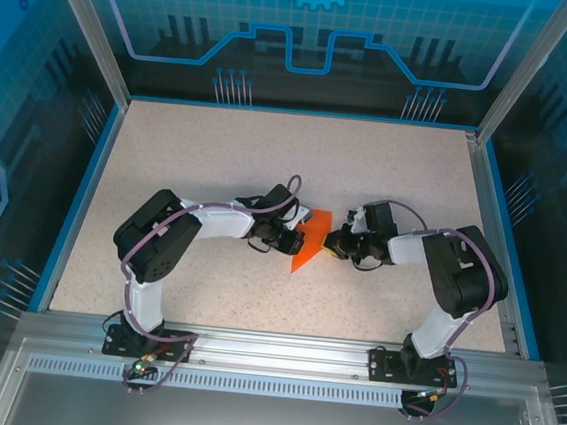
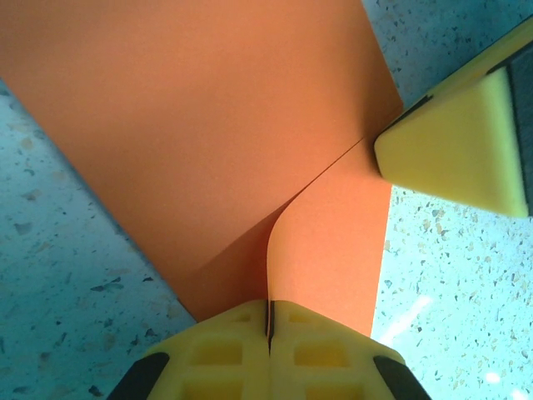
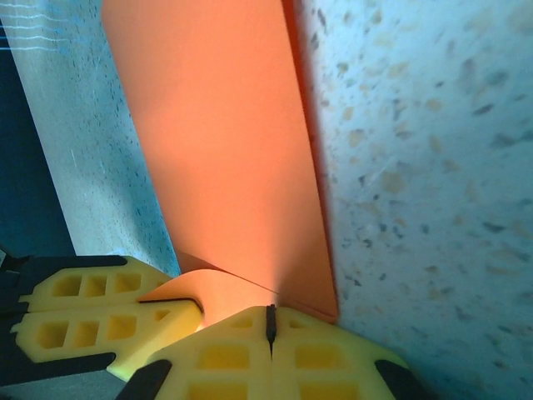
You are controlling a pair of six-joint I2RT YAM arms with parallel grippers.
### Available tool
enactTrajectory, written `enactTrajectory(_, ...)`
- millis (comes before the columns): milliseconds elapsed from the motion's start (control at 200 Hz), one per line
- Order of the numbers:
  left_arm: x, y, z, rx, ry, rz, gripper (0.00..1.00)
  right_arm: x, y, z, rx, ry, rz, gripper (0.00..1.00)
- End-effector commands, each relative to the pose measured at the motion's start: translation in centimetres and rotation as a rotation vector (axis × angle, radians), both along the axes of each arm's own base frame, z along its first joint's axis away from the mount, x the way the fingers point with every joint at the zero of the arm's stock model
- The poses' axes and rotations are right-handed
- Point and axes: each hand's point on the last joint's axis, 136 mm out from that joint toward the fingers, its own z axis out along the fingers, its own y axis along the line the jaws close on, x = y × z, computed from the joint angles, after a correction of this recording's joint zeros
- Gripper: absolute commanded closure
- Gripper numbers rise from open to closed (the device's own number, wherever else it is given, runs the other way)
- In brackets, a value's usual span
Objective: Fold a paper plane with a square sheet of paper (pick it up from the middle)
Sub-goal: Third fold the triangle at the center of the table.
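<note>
The speckled bench [image 1: 220,146] carries everything, with the left arm [image 1: 160,241] and right arm [image 1: 463,275] bent inward so their wrists meet at its middle. Between them lies the square sheet of paper [image 1: 309,245], already partly folded into a narrow orange wedge. From above, its long axis runs from the far side toward you, leaning a little left and tapering to a point at the near end. That axis is what your next move turns on: the left tool [image 2: 268,329] sits on the paper's left flank and the right tool [image 3: 270,329] on its right flank, facing each other straight across it, so neither arm is nearer. The left tool's fingers are pressed together with a curled flap [image 2: 325,242] running down into the seam between them, so I judge it clamped on the paper. The right tool's fingers are also pressed tight, with their tip at the paper's edge where a diagonal crease [image 2: 333,162] ends; you cannot tell whether a layer is caught there. Any fold should likely run along that long axis.
</note>
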Motion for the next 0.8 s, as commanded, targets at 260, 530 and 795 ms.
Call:
enactTrajectory(260, -1.6, 1.4, -1.6, 0.073, 0.064, -0.012, 0.98, 0.8, -1.1, -1.3, -0.019, 0.026, -0.005, 0.98)
enactTrajectory(530, -1.5, 1.4, -0.7, 0.062, 0.055, -0.003, 0.91, 0.4, -1.9, -2.0, -0.045, 0.045, -0.017, 0.98)
enactTrajectory(795, 0.6, 2.0, 5.3, 0.050, -0.059, 0.099, 0.63, 0.2, -1.8, -1.9, -0.049, 0.047, 0.012, 0.99)
